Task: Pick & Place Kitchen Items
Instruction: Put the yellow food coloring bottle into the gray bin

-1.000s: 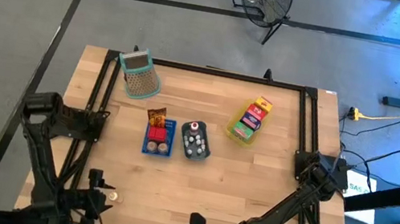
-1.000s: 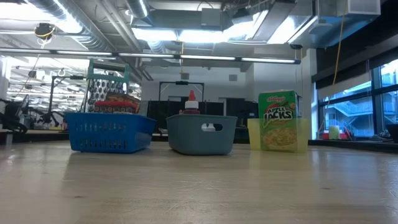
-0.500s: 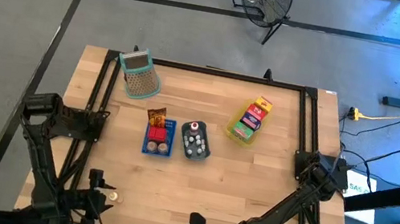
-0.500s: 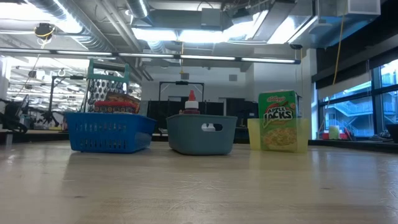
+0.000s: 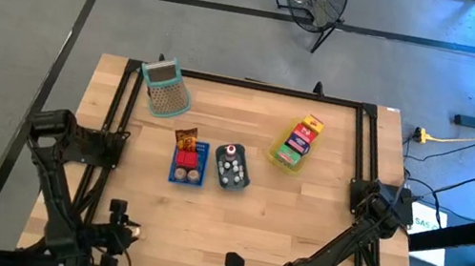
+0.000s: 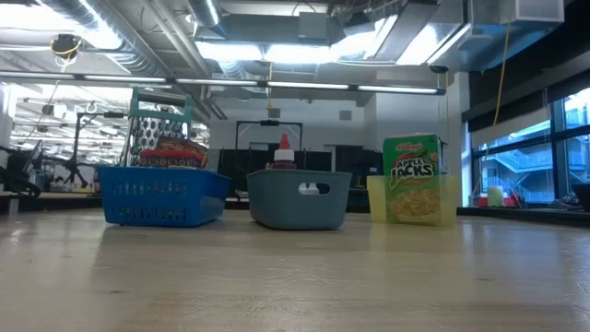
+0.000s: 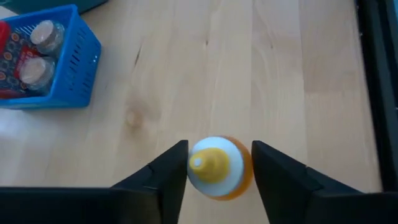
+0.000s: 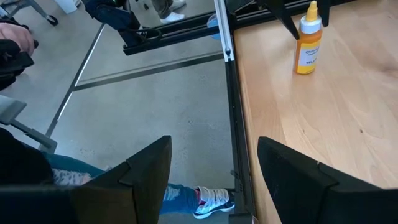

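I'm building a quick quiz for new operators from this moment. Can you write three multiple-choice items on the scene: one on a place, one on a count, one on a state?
1. Where does the cereal box stand?
A. in the blue tray
B. in the yellow tray
C. on the bare table

2. How many round-lidded jars lie in the blue tray in the left wrist view?
A. two
B. four
C. none

3. How does the left pincer stand to the yellow-capped bottle?
A. far from it
B. fingers on either side of it
C. lifting it above the blue tray

Answers:
1. B, the low view shows the box inside the yellow tray's wall.
2. A, two lids show side by side.
3. B, the bottle sits between the two fingers, on the table.
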Controlling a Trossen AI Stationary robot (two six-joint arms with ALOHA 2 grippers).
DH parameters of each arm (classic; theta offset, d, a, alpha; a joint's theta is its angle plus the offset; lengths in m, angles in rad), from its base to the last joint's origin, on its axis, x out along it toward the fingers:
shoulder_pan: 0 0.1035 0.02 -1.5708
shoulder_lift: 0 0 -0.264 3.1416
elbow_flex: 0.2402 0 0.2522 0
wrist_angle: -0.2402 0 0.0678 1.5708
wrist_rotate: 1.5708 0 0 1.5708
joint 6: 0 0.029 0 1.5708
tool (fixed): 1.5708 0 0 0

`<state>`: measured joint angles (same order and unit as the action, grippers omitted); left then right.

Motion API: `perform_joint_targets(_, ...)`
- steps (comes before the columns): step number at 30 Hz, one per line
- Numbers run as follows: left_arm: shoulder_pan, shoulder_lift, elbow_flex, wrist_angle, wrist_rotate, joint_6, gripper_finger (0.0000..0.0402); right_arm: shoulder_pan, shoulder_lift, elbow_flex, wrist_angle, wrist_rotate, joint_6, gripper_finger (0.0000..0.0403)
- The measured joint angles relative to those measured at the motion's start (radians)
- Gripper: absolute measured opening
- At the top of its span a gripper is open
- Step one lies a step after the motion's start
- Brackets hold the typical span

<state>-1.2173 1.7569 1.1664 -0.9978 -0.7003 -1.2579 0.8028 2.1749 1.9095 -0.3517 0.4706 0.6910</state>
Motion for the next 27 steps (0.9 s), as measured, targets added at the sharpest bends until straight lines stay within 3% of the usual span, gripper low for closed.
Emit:
perform_joint_targets(13,0.011,-0.002,0.002,0.008,0.008,-0.003,0.0119,0.002,0.0,0.0,-0.003,0.0,-0.006,0.024)
perform_joint_targets(20,0.047,-0.023,0.036,0.0,0.06,0.011,0.0118,0.024,0.0,0.0,0.012,0.008,-0.135,0.024)
perform_joint_targets(23,0.099,-0.026,0.066,-0.002,0.077,0.083,0.0118,0.041,0.0,0.0,0.03,0.074,-0.221,0.024)
perform_joint_targets(27,0.184,-0.026,0.107,-0.004,0.078,0.214,0.0118,0.07,0.0,0.0,0.093,0.253,-0.353,0.024)
